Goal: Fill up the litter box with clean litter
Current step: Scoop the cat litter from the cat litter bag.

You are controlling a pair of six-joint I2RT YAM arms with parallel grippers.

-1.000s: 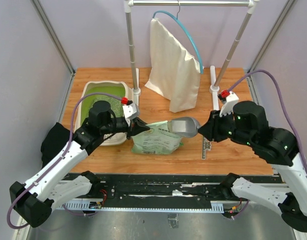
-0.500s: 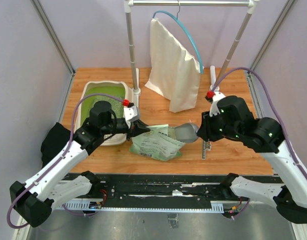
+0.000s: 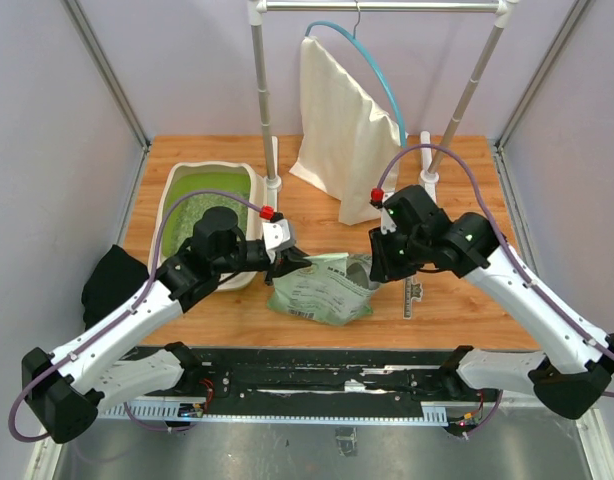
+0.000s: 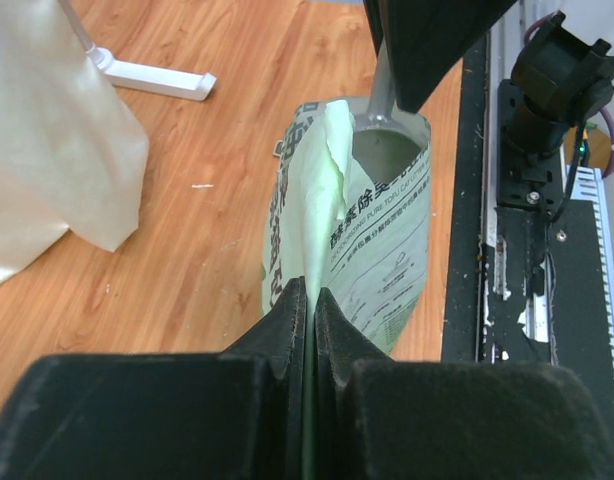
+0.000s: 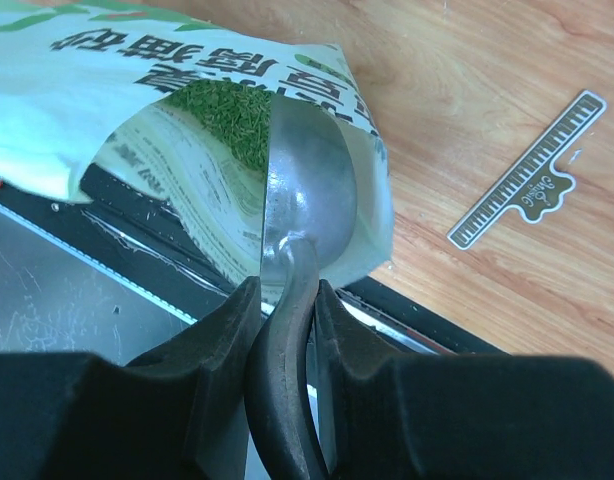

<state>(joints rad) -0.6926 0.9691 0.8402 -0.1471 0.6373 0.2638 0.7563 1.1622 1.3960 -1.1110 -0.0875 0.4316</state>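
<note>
We are scooping: left gripper (image 4: 309,290) clamps the green printed plastic bag (image 4: 377,250), right gripper (image 5: 287,290) grips the grey metal scoop (image 5: 312,190) inside; next, lift green granules (image 5: 232,115) to the far-left beige litter tray (image 3: 212,167).

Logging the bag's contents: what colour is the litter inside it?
Green litter, clearest in the right wrist view.

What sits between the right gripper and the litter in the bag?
The grey scoop: its bowl lies inside the bag mouth, beside the litter. Right wrist view.

pale lilac walls (image 3: 57,120), wooden table (image 3: 467,310), metal clothes rail (image 3: 382,6), hanging cream cloth (image 3: 347,140)
</note>
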